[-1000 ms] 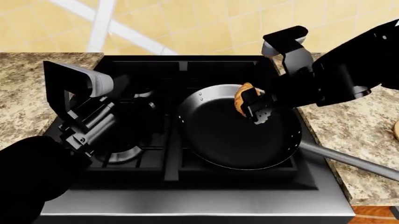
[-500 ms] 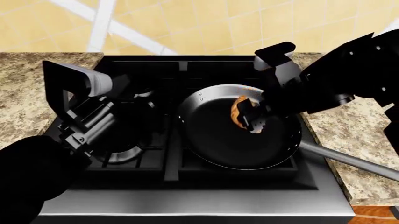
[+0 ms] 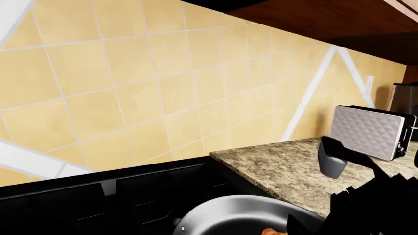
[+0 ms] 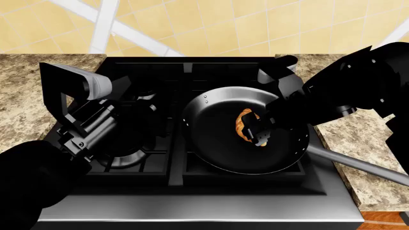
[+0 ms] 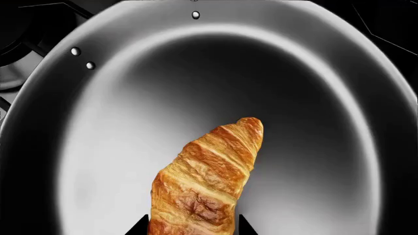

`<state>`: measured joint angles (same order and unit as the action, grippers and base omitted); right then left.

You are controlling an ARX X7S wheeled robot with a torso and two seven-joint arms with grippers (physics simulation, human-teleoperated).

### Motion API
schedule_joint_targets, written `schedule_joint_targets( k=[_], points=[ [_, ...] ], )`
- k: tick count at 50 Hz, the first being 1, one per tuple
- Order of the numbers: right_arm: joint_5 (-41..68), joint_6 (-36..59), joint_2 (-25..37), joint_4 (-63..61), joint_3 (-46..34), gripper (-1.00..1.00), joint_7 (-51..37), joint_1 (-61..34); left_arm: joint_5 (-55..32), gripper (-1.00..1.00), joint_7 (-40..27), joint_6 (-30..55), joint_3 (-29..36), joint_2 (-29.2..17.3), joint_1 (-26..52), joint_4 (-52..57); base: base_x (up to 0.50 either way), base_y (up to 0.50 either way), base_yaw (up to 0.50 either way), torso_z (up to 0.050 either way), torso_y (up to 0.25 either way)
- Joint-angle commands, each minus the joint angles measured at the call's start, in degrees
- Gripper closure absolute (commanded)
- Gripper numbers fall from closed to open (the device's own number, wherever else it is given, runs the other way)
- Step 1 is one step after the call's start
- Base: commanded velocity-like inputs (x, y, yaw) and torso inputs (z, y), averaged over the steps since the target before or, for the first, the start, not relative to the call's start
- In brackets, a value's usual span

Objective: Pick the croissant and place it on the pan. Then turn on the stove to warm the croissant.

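Observation:
The golden-brown croissant (image 4: pixel 244 124) hangs over the middle-right of the black pan (image 4: pixel 214 139), with my right gripper (image 4: pixel 257 131) shut on it. In the right wrist view the croissant (image 5: pixel 209 176) points out over the pan floor (image 5: pixel 130 122), with a black fingertip (image 5: pixel 138 226) on either side of its near end. I cannot tell whether it touches the pan. The pan stands on the right burner of the stove (image 4: pixel 191 203). My left gripper (image 4: pixel 75 88) hovers open and holds nothing over the stove's left side. The left wrist view catches the pan's rim (image 3: pixel 228 209).
The pan's long handle (image 4: pixel 361 166) runs out to the right over the granite counter (image 4: pixel 364 139). More counter lies left of the stove (image 4: pixel 22 96). A silver toaster (image 3: pixel 371 129) stands by the tiled wall. The left burner grate (image 4: pixel 137 143) is bare.
My right gripper has come down and a little to the left with the croissant, from the pan's far rim to low over its inside. The left arm has stayed put.

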<state>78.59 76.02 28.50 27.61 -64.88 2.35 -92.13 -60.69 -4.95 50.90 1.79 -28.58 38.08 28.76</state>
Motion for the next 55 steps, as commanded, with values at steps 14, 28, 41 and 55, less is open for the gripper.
schedule_joint_targets(
  k=[14,28,41,55],
  points=[
    [2.14,1.35,0.86,-2.20,0.70,-1.00,-2.49,-0.21,-2.19,-1.00,-0.99,0.35,-0.79,-0.57,0.21,0.36,0.00,0.00,0.00,0.000,0.000],
    [6.92,2.69,2.82,-9.20,3.70,-1.00,-9.04,-1.35,-2.92,-1.00,-1.19,0.11,-1.09,-0.91,-0.15,0.99,0.00,0.00,0.00,0.000,0.000],
    [21.43,0.41,7.49,-21.07,10.51,-1.00,-30.14,1.38,-0.08,-1.00,-2.09,-2.51,-2.14,-1.20,-1.55,1.94,0.00,0.00,0.00,0.000,0.000],
    [32.93,-7.97,12.17,-37.50,14.73,-1.00,-50.28,3.82,-4.94,-1.00,-3.83,-1.99,-5.69,-3.30,-4.26,6.43,0.00,0.00,0.00,0.000,0.000]
  ],
)
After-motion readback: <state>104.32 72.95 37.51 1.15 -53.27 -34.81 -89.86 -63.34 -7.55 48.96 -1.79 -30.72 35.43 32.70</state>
